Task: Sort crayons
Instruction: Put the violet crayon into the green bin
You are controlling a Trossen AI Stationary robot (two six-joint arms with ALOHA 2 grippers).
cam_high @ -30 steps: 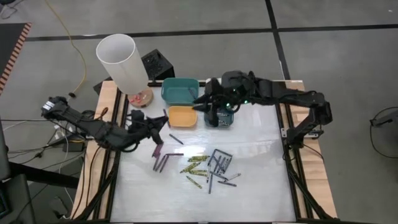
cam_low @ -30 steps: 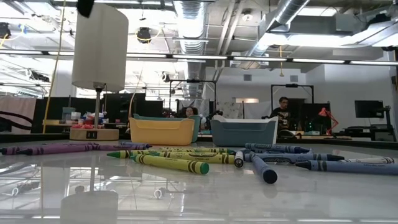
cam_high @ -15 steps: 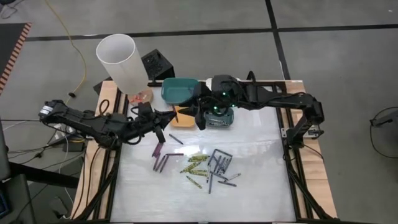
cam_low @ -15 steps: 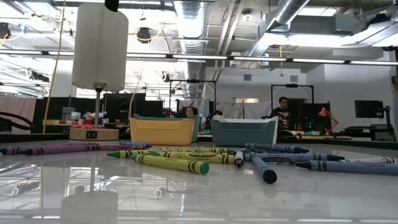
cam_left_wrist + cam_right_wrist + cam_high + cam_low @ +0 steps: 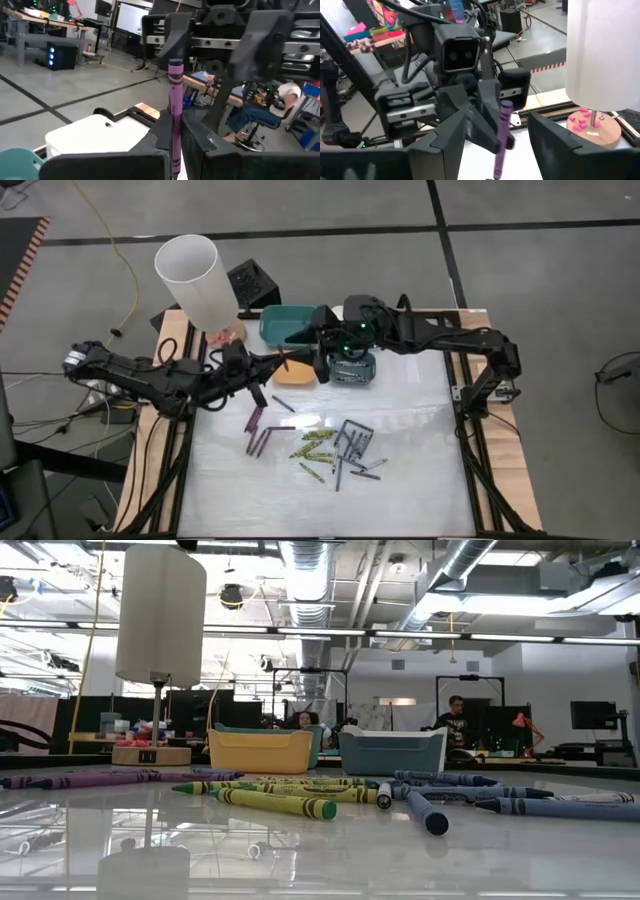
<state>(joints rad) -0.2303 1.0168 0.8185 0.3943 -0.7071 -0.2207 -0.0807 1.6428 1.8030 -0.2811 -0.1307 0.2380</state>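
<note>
My left gripper [image 5: 280, 366] is shut on a purple crayon [image 5: 175, 100], held up above the yellow bin [image 5: 300, 374]. My right gripper [image 5: 305, 350] is open and faces it; its two fingers [image 5: 176, 30] stand on either side of the crayon's free end, apart from it, with the crayon between them in the right wrist view [image 5: 502, 130]. Many crayons [image 5: 335, 448] in yellow-green, grey and blue lie on their sides mid-table, with purple ones [image 5: 262, 430] to their left. They also show in the low view [image 5: 280, 802]. My left gripper pinches the purple crayon's lower half [image 5: 174, 145] between its two fingers [image 5: 161, 135]. The crayon stands upright across the fingertips, and its free end [image 5: 175, 67] sticks up above them. It is lifted clear of the table and the bins.
A teal bin [image 5: 288, 322], the yellow bin and a grey-blue bin [image 5: 352, 370] stand at the table's far edge under the right arm. A lamp with a white shade [image 5: 192, 278] stands at the far left. The table's near part is bare.
My left gripper has carried the purple crayon up and toward the far right, over the yellow bin. My right gripper has swung toward the table's left to meet it and now has its fingers on either side of the crayon's end.
</note>
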